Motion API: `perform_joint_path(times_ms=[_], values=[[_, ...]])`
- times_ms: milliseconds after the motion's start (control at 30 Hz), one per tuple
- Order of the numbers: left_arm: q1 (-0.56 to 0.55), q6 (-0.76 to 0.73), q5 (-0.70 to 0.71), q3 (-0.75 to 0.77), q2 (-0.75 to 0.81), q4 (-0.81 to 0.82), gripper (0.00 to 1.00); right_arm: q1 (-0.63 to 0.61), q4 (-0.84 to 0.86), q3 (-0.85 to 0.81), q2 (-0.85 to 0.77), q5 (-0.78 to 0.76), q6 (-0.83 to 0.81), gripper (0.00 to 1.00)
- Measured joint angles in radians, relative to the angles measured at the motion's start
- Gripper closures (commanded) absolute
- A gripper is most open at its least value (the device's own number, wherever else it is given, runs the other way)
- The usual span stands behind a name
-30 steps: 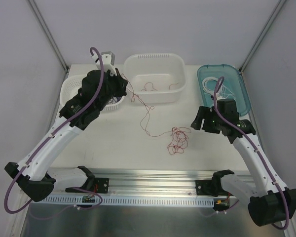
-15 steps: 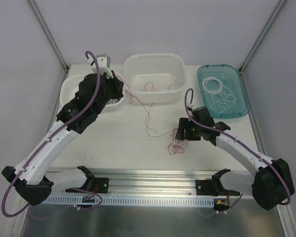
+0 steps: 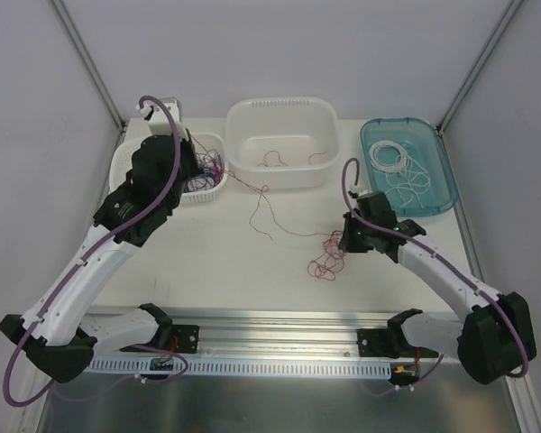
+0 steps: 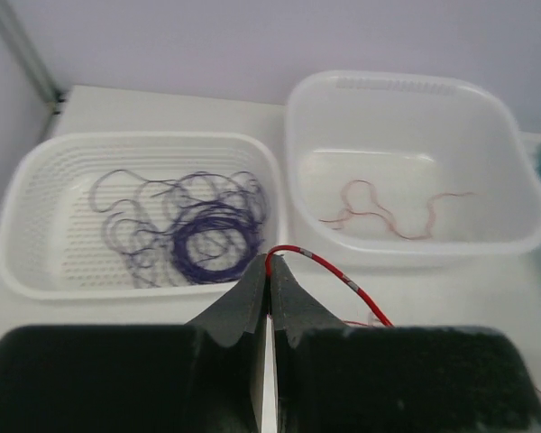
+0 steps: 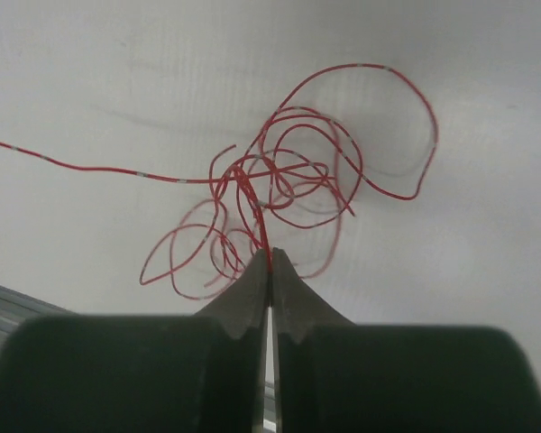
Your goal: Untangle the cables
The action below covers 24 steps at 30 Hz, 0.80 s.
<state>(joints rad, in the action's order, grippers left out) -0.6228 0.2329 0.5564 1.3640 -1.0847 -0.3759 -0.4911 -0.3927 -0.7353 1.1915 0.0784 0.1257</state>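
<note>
A tangle of thin red cables (image 3: 326, 257) (image 5: 279, 194) lies on the table right of centre. My right gripper (image 3: 343, 242) (image 5: 270, 262) is right above it, shut on a red strand rising out of the clump. One long red strand (image 3: 261, 212) runs from the tangle up and left to my left gripper (image 3: 201, 168) (image 4: 270, 271), which is shut on its looped end (image 4: 329, 268) high in front of the perforated basket (image 4: 36, 262). Purple cables (image 4: 203, 239) lie coiled in that basket.
A white tub (image 3: 284, 106) at the back centre holds pale red cables (image 4: 388, 212). A teal tray (image 3: 442, 194) at the back right holds white cables (image 3: 401, 167). A metal rail (image 3: 279, 338) runs along the near edge between the arm bases.
My right arm came down to the red tangle and shut on a strand. My left arm drew back to the left with its red strand.
</note>
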Motion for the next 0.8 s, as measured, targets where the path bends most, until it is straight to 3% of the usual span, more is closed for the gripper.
perform_joint_path(times_ms=[133,300,400,600,800], values=[[0.137,-0.072,0.075,0.000,0.000,-0.043,1.00,0.208,-0.163,-0.089,-0.145,-0.016,-0.066,0.99],[0.258,-0.151,0.172,-0.006,0.008,-0.100,1.00,0.433,-0.293,-0.315,-0.261,-0.019,-0.137,0.99],[0.312,-0.176,0.207,-0.025,0.017,-0.134,1.00,0.481,-0.324,-0.422,-0.293,-0.018,-0.140,0.99],[0.403,-0.157,0.204,-0.138,0.046,-0.223,1.00,0.549,-0.367,-0.484,-0.299,0.027,-0.095,0.99],[0.421,-0.083,0.080,-0.258,0.090,-0.309,1.00,0.553,-0.369,-0.508,-0.249,0.168,-0.065,0.99]])
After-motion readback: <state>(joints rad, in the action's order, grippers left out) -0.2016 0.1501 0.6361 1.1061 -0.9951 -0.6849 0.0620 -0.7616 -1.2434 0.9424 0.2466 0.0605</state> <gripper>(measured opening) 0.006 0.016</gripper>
